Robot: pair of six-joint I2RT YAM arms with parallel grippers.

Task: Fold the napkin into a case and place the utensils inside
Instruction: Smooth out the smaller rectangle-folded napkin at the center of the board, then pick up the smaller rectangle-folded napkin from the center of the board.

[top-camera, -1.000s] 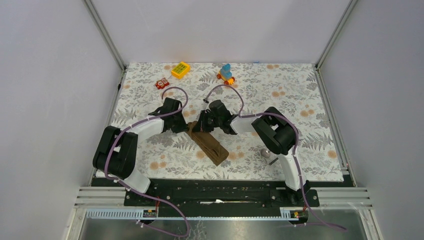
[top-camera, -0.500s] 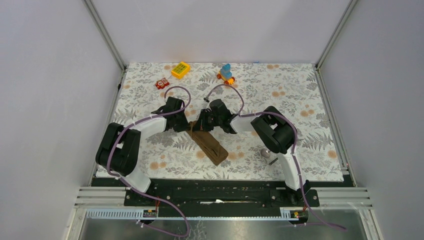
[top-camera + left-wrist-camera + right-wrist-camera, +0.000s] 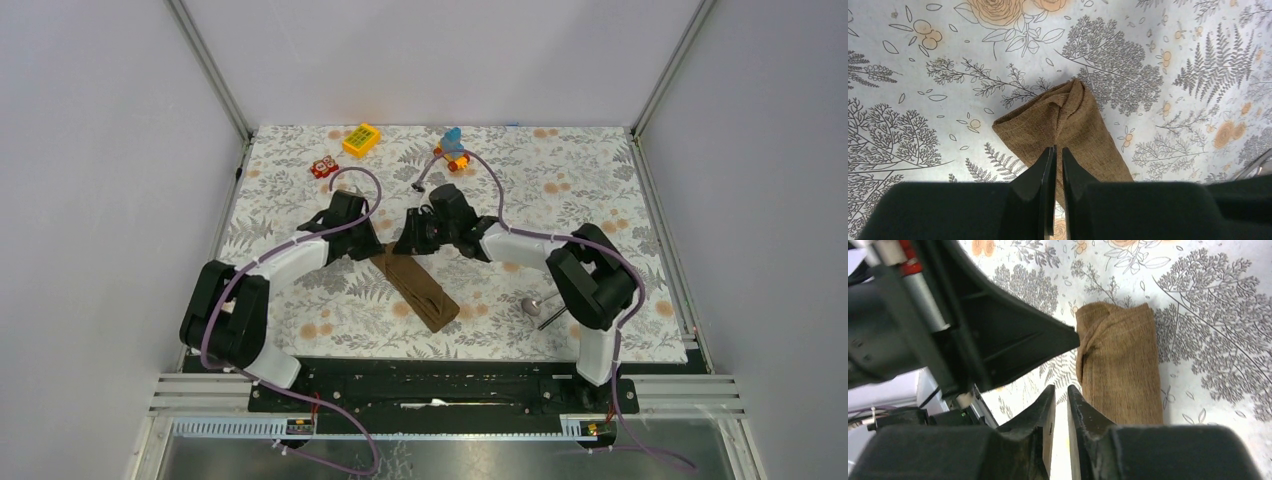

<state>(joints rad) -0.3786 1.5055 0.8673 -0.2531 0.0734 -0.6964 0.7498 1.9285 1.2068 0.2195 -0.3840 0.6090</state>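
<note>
nearest, the l arm (image 3: 235, 310) and r arm (image 3: 595, 285) rise from the black rail (image 3: 430, 380) at the table's near edge. the l arm is folded sharp at the elbow & reaches fwd-right. the r arm is bent low & stretches fwd-left. both have white links w/ purple cables (image 3: 345, 178) looping over them. just beyond the r base the utensils lie on the floral tablecloth (image 3: 560, 190): a small shiny metal spoon (image 3: 531, 303) w/ a round bowl and, right beside it, a thin dark straight stick (image 3: 549, 319), both well apart from the cloth. mid-table is the napkin (image 3: 418, 288) (image 3: 1068, 120) (image 3: 1120, 375), coarse-woven brown fabric folded into a narrow rectangular case. it lies diagonally, near end toward the r and far end up-left btwn the two grippers. at that far end the weave bunches into a soft pleat. the left gripper (image 3: 368, 248) (image 3: 1058, 148) angles down at it, black wedge fingers almost together w/ only a thin slit. the tips hover above the napkin & hold nothing. the right gripper (image 3: 408, 243) (image 3: 1061, 386) hangs tilted just beside the same end, over bare tablecloth, its fingers a crack apart w/ nothing btwn them. farthest back are hard plastic toys near the far edge: a red piece (image 3: 323, 167), a yellow studded block (image 3: 361, 139), and a blue & orange wheeled toy (image 3: 453, 147).
</note>
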